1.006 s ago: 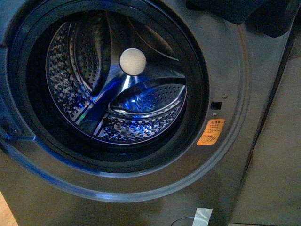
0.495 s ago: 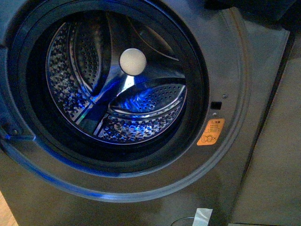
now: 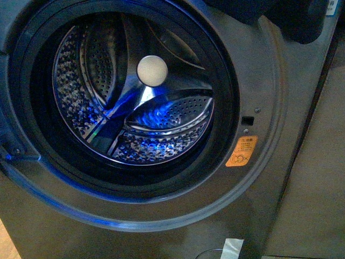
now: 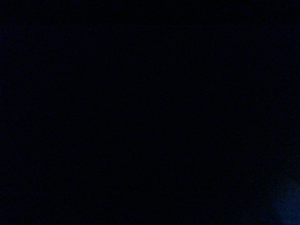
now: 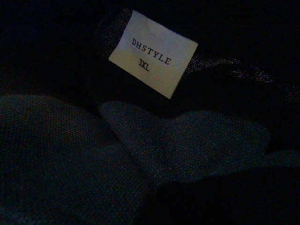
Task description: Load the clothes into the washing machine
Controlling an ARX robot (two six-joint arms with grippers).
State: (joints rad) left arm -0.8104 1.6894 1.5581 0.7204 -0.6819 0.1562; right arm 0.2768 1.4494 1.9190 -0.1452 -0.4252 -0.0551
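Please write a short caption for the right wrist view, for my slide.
Close-up of the dark clothes, with a white label reading DHSTYLE 3XL.

The clothes run off the front view's top edge, so only a dark lump shows. The washer is cut off on every side but the right. The print on its sticker is too small to read. The left wrist view is dark. Fabric fills the right wrist view, and its overall shape cannot be told.
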